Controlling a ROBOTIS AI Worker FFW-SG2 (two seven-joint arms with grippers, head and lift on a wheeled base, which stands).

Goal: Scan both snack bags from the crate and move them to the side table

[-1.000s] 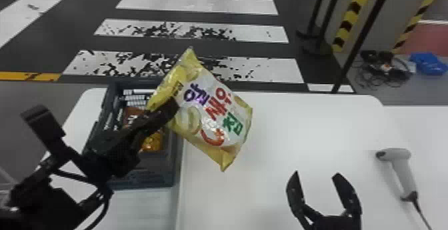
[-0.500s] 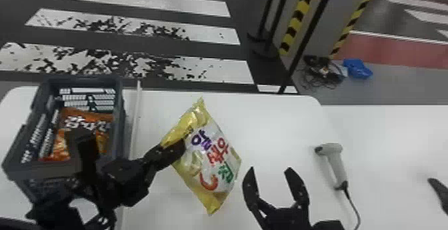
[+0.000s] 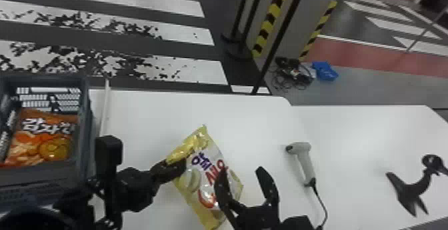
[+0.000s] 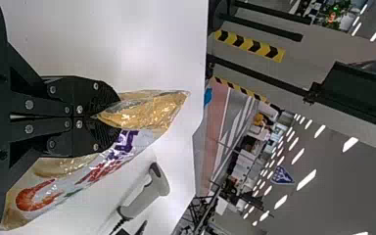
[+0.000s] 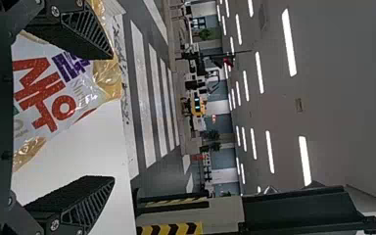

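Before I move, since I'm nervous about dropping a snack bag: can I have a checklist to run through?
1. Left hand closed on the yellow snack bag: ok, pinched near one end.
2. Right hand gripping that bag too: not ok, its fingers are apart and hold nothing.
3. Orange snack bag in the crate: ok.
4. Handheld scanner lying on the white table, clear of both hands: ok.
5. Yellow bag already scanned: cannot tell.
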